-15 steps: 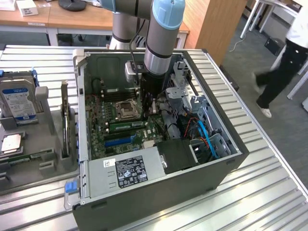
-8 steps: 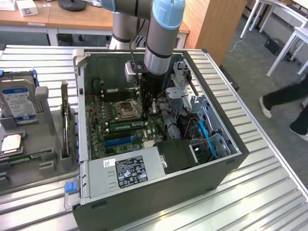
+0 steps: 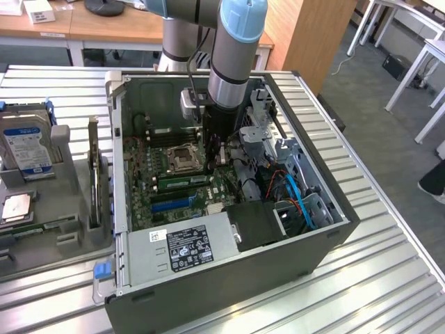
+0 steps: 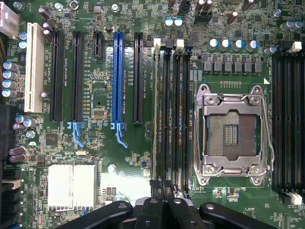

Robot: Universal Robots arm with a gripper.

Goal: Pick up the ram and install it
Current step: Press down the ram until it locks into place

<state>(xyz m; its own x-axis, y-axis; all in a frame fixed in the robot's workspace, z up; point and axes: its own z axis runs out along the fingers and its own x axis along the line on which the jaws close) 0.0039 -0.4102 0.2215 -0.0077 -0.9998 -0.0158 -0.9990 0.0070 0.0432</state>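
We see the ram [image 4: 156,109] seated on edge in its motherboard slot [image 4: 161,109] beside the CPU socket [image 4: 233,131]; the gripper [image 4: 164,210] hangs above, fingers closed and empty; the stick looks light, stiff, fragile, best held by its long edges.

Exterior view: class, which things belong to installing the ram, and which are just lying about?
Job: ram, gripper, memory slots, computer case.
Lying about: hard drive, processor chip, grey tray.
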